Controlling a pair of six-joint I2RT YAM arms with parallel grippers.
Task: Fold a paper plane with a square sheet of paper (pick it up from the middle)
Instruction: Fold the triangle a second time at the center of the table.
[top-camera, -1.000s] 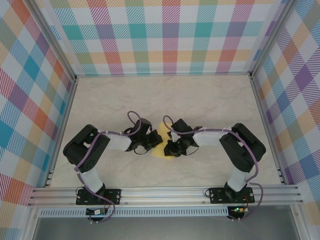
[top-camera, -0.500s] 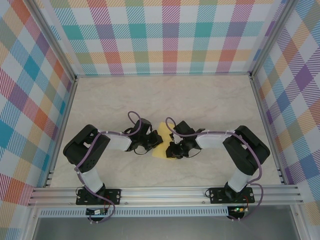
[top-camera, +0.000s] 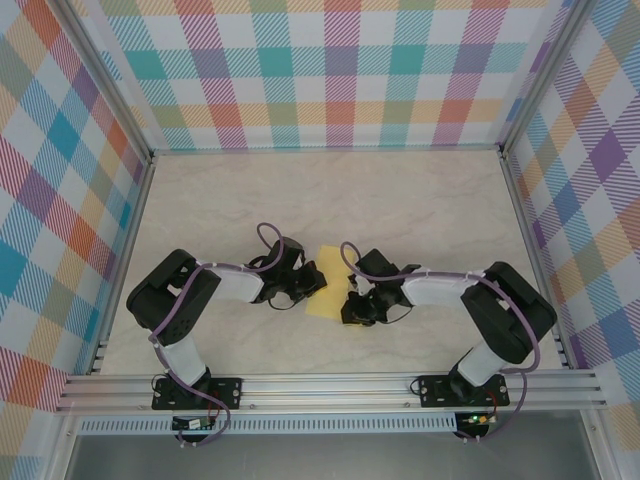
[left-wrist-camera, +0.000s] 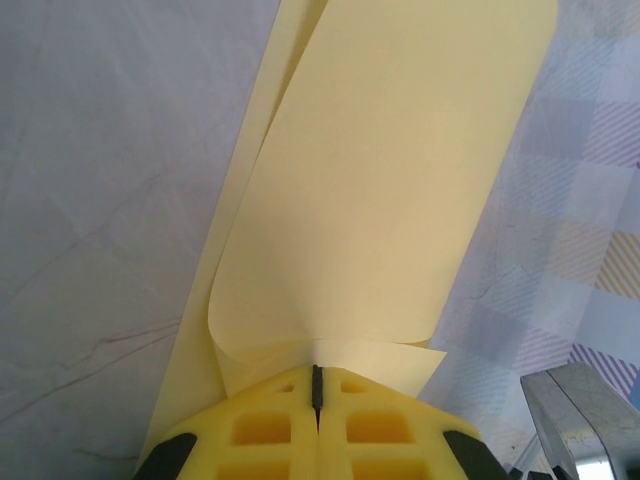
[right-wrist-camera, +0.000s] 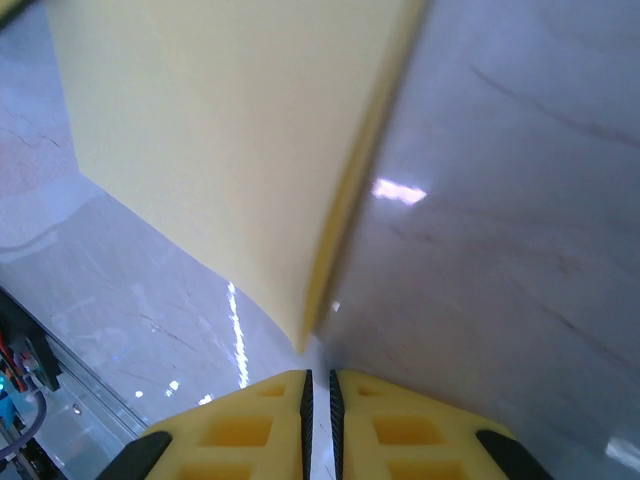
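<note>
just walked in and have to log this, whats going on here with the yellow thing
A yellow square sheet of paper is being folded near the front of the table. The left gripper is shut on the sheet, which curls over on itself in a loose bend, not a pressed crease. The right gripper is closed to a thin slit, with a corner of the paper just ahead of its fingertips. Whether it touches the paper is unclear. No plane shape yet.

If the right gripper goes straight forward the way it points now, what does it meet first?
Probably the near corner of the square sheet of paper, just ahead of the right gripper; depth is hard to judge.
</note>
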